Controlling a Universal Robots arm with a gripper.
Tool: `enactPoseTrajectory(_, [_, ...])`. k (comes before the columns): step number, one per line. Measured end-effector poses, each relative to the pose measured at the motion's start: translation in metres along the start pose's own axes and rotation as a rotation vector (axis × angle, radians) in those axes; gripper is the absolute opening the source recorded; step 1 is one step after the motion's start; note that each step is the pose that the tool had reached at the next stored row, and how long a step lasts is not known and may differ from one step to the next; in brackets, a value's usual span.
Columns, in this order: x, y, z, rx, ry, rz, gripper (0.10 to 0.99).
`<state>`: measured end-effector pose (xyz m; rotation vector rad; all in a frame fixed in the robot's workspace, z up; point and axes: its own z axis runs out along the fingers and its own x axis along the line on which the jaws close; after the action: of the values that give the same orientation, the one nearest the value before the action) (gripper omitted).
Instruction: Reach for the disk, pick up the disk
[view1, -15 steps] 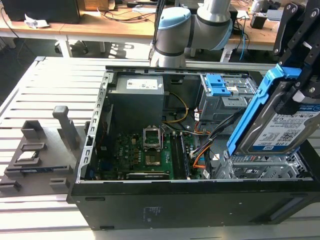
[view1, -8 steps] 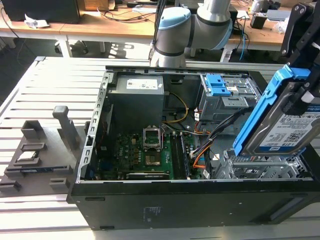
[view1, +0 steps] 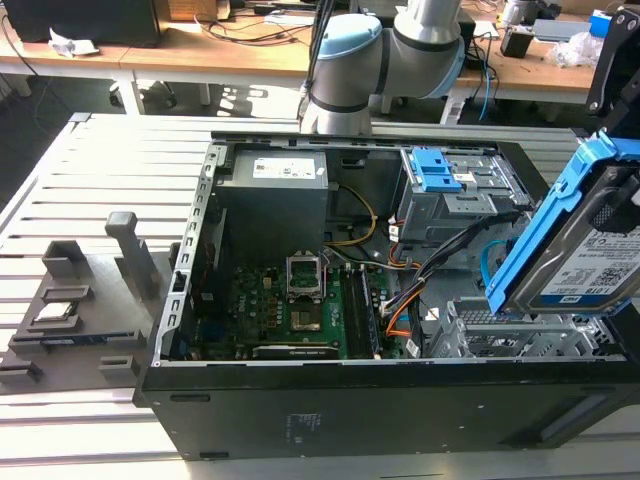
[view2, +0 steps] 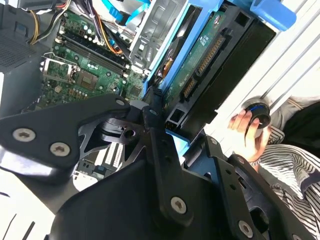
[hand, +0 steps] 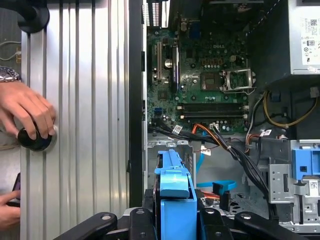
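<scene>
Exterior view: the disk is already up, tilted on edge above the computer case at the exterior view's right, over the grey drive cage. Its blue rails and label face the camera. You can see part of the jaws here. Judged: keep the lift straight so the lower corner clears the case rim and the cables.

Second wrist view: the gripper has its jaws clamped on the disk, 1 finger pressing the rail edge. The green circuit side shows. Hold on the rails, not the board. A person's hand sits just beyond, so watch that side.

First wrist view: the blue rail sits between the jaws, with the motherboard below and the slatted desk beside. A hand rests on the desk, well apart from the disk.
</scene>
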<state>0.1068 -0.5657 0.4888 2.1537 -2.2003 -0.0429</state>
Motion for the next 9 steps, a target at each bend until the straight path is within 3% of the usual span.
enactPoseTrajectory(2, [-0.0002, -0.0034, -0.0002, 0.0, 0.0007, 0.0, 0.369])
enactPoseTrajectory(9, [-0.0001, -0.0037, 0.0031, 0.0, 0.0007, 0.0, 0.369])
